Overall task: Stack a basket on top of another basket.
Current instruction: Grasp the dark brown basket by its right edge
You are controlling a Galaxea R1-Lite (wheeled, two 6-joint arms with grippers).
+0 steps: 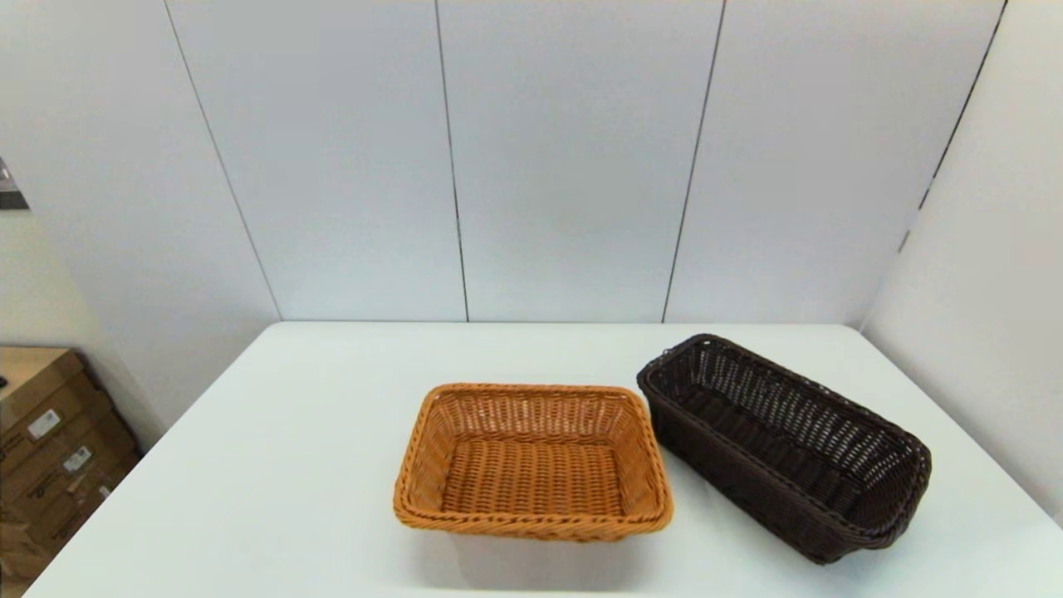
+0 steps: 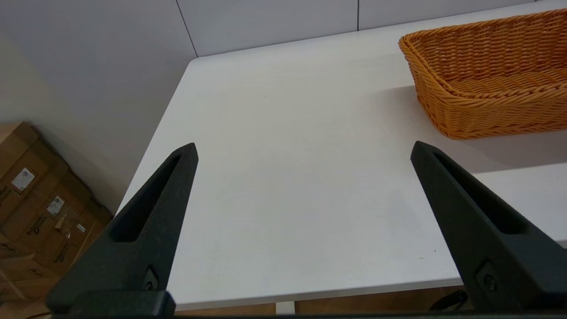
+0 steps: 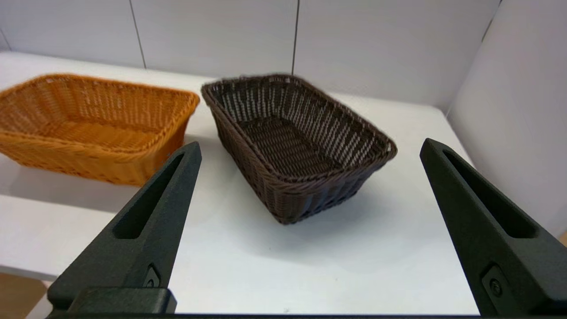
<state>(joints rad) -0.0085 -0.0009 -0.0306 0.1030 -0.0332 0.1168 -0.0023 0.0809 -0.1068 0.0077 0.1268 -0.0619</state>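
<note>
The cardboard boxes (image 1: 50, 440) on the floor off the table's left side carry small white labels, too small to read. On the white table (image 1: 274, 465) the orange-tan basket (image 1: 533, 459) sits near the front edge at the middle, and the dark brown basket (image 1: 785, 444) lies angled just beside it on the right, their near corners almost touching, with bare tabletop to the left. The left gripper (image 2: 303, 153) and right gripper (image 3: 310, 148) both hang at the table's front edge, jaws spread wide and holding nothing.
</note>
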